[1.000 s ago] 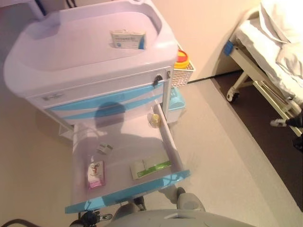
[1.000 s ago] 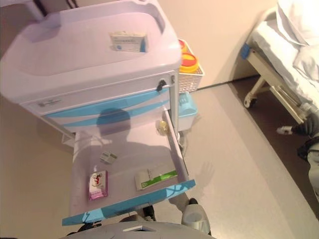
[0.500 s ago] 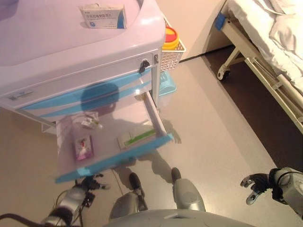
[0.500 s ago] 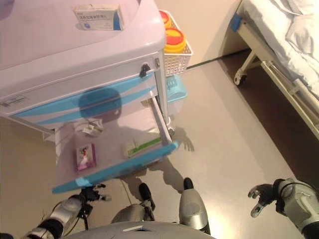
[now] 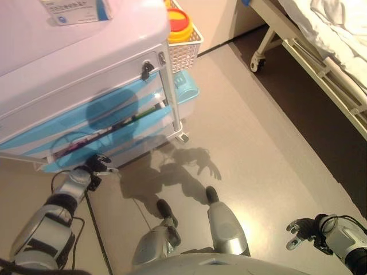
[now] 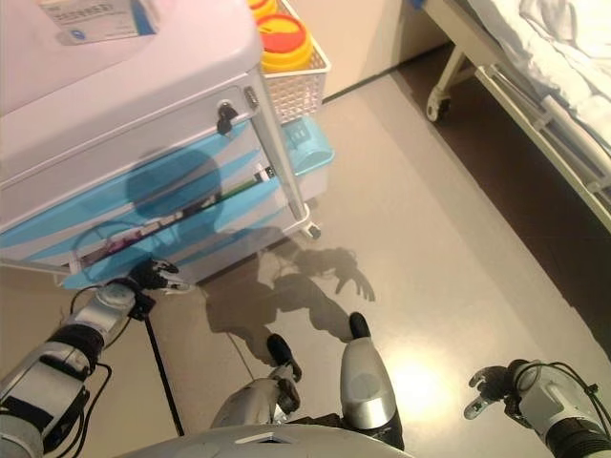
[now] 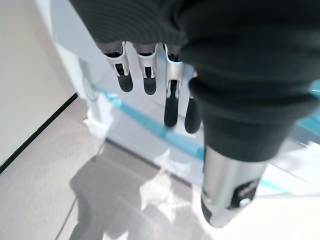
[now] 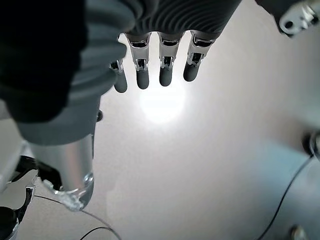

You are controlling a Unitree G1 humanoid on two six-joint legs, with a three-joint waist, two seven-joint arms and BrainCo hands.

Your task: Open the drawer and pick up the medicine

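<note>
The cart's lower drawer [image 5: 117, 133], with a blue front, stands only a narrow gap open. Through the gap show slivers of a pink pack [image 5: 74, 148] and a green-white pack [image 5: 150, 111]. A white and blue medicine box [image 5: 77, 10] lies on the cart top. My left hand [image 5: 94, 166] is at the drawer front's lower left corner, fingers [image 7: 171, 100] straight and holding nothing; whether it touches the front I cannot tell. My right hand [image 5: 303, 230] hangs open low on the right above the floor, far from the cart, with relaxed fingers [image 8: 165, 65].
A white basket [image 5: 188, 47] with a yellow, red-lidded container [image 5: 179, 22] hangs on the cart's right side, above a light-blue bin [image 5: 187, 90]. A hospital bed [image 5: 321, 51] on wheels stands at the right. Open floor lies between cart and bed.
The camera has shifted. The drawer, wide open before, is now pushed in to a narrow gap. My left hand has come up to its front left corner; the right hand has come down low.
</note>
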